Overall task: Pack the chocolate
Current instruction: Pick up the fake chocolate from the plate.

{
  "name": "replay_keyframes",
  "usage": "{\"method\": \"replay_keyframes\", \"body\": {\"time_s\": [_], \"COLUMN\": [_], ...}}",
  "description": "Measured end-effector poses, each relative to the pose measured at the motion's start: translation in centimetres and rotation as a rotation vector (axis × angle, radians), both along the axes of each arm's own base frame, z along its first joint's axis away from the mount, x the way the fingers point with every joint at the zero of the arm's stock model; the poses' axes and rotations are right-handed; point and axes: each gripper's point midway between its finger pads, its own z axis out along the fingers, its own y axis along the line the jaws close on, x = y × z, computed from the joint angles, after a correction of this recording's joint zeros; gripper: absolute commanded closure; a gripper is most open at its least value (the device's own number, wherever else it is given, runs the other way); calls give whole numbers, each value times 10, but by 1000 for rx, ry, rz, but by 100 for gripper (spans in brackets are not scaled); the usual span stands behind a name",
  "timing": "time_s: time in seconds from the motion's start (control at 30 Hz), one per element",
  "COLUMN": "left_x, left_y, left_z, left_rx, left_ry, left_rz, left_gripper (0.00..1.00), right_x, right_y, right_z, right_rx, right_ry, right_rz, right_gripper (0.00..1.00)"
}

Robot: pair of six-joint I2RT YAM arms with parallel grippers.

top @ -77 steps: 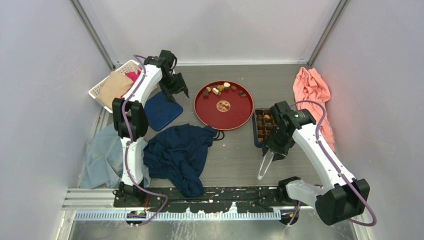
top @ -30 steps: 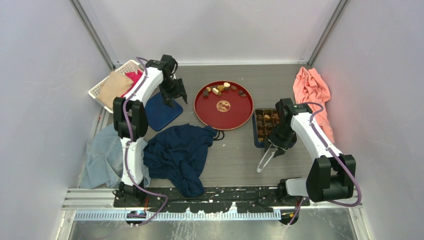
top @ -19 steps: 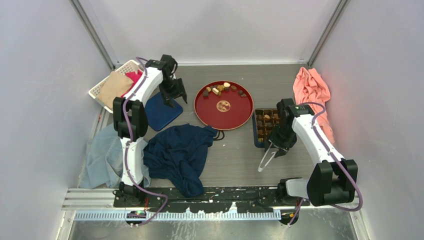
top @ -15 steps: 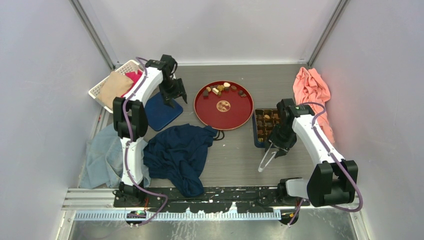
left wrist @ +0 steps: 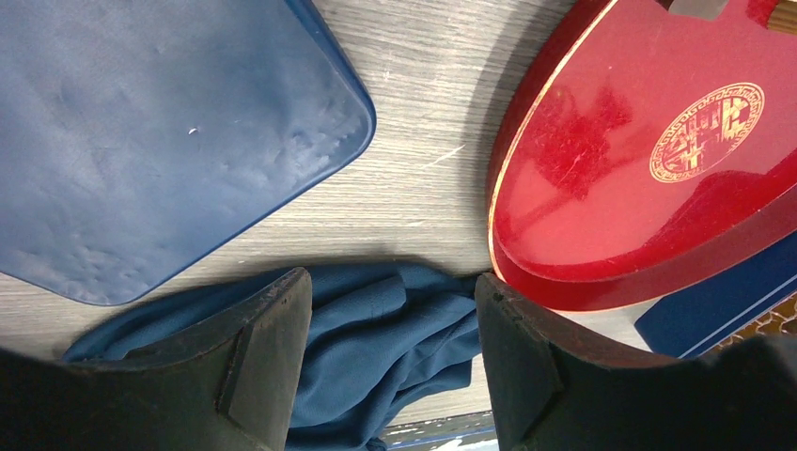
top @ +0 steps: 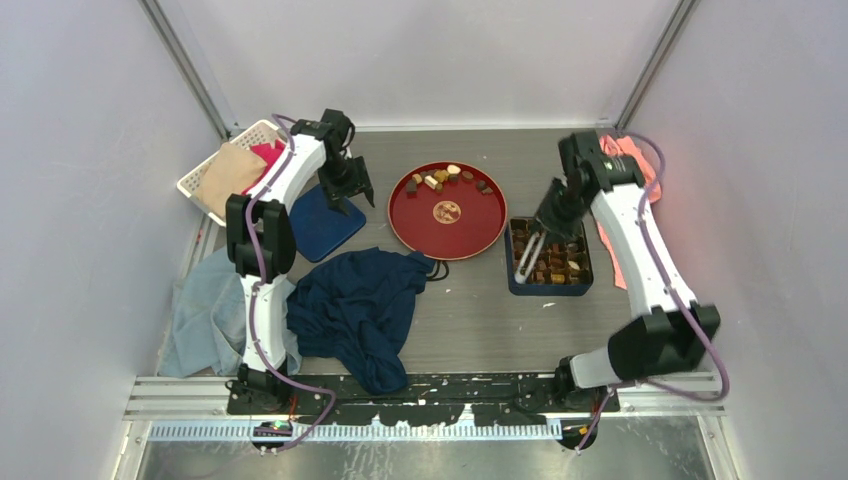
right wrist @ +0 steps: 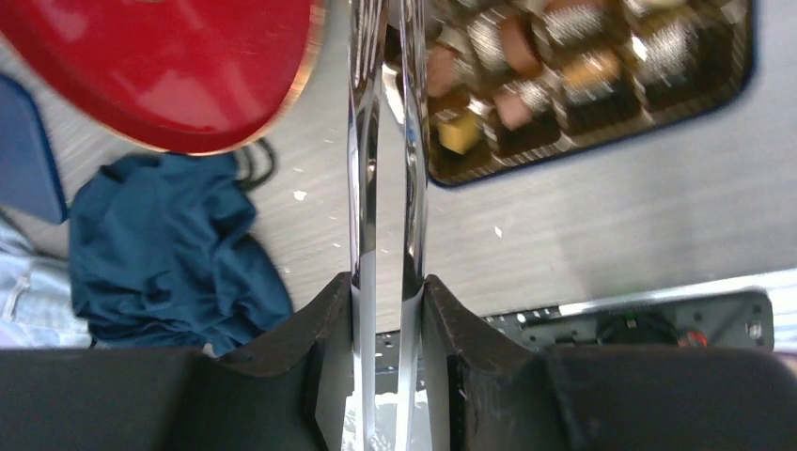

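Since a moment ago the right arm has swung from the near side of the navy box [top: 548,290] to its far side, so the gridded compartments now show more fully; the left arm has stayed put. Everything sits on a grey wood-grain worktop [top: 480,310], walled by pale panels with metal corner posts. The right jaws are clenched on shiny metal tongs [top: 526,256], whose two blades, pinched nearly together, hang over the box's left edge. The left jaws stand released, grasping nothing, above a flat blue lid [left wrist: 160,132] with rounded corners and a crumpled navy cloth [top: 355,305]. The chocolate [top: 445,178] lies partly along the far rim of the glossy red round tray [top: 470,228] and partly in the box's cells, as brown and cream pieces.
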Motion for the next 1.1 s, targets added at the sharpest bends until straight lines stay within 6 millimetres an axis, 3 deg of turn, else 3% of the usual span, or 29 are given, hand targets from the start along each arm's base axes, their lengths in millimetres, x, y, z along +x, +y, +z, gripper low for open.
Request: {"method": "replay_keyframes", "body": {"time_s": [0.1, 0.17, 0.27, 0.37, 0.6, 0.8, 1.1], "left_x": [-2, -5, -8, -8, -13, -17, -16], "left_y": [1, 2, 4, 9, 29, 39, 39], "left_z": [-1, -2, 1, 7, 24, 20, 19], "left_rx": [2, 7, 16, 29, 50, 55, 51], "left_ry": [2, 8, 4, -15, -50, -34, -35], "left_rz": [-3, -4, -5, -3, 16, 31, 29], "left_gripper": [35, 35, 35, 35, 35, 35, 35], "right_x": [42, 75, 124, 146, 164, 163, 158], "right_y": [26, 50, 88, 111, 153, 183, 195], "right_z": [15, 14, -6, -33, -64, -88, -119], "right_rx": [14, 27, 36, 31, 14, 14, -39], "right_ry": [-25, -22, -2, 37, 70, 93, 140], "right_rz": [117, 209, 339, 413, 526, 593, 613], "right_gripper": [69, 69, 66, 65, 62, 58, 52]}}
